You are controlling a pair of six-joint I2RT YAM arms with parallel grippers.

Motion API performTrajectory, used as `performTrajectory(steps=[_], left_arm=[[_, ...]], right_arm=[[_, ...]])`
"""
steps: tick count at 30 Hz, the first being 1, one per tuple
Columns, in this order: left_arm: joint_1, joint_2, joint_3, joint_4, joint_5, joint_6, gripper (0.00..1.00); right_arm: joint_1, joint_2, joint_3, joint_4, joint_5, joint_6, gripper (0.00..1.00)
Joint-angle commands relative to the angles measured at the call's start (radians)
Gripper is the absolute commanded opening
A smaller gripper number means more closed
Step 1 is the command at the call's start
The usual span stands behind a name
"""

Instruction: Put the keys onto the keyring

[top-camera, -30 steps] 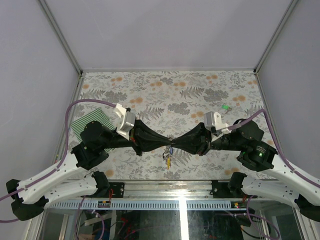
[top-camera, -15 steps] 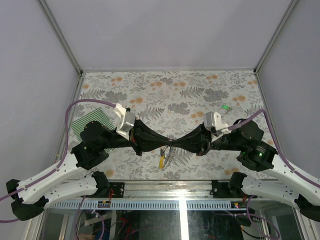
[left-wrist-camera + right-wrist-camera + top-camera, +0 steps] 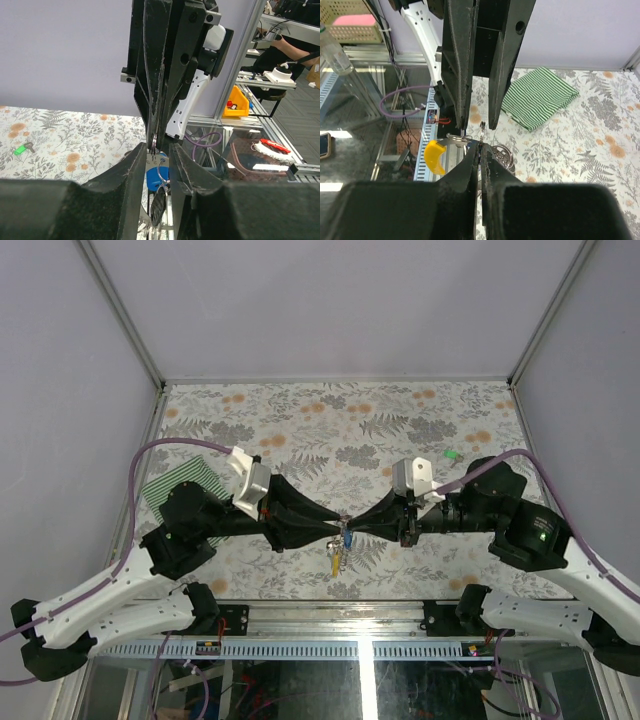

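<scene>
Right gripper [image 3: 480, 150] is clenched on the keyring [image 3: 502, 152], meeting the left gripper [image 3: 158, 150] tip to tip above the near middle of the bench [image 3: 330, 420]. The left gripper's fingers [image 3: 131, 167] stand slightly parted around the right gripper's tips. A green-and-white striped cloth [image 3: 537, 97] lies at the bench's left side. The keyring's yellow tag [image 3: 435, 156] dangles beneath the tips, with the blue key [image 3: 152, 176] just beside them. The green key [image 3: 452, 453] lies on the bench, far right, well apart.
</scene>
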Motion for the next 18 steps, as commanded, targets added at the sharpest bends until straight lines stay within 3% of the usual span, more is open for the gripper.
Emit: performTrajectory(steps=[1, 7, 12, 18], left_arm=[[-0.003, -0.021, 0.047, -0.056, -0.046, 0.031, 0.27], [-0.002, -0.001, 0.094, -0.185, -0.090, 0.088, 0.27], [-0.002, 0.023, 0.094, -0.201, -0.080, 0.092, 0.28], [-0.002, 0.042, 0.088, -0.200, -0.062, 0.095, 0.28]], right_arm=[[0.007, 0.047, 0.138, -0.204, 0.028, -0.095, 0.00], [0.007, 0.146, 0.315, -0.450, 0.083, -0.132, 0.00], [0.007, 0.262, 0.457, -0.645, 0.111, -0.152, 0.00], [0.007, 0.358, 0.584, -0.764, 0.132, -0.152, 0.00]])
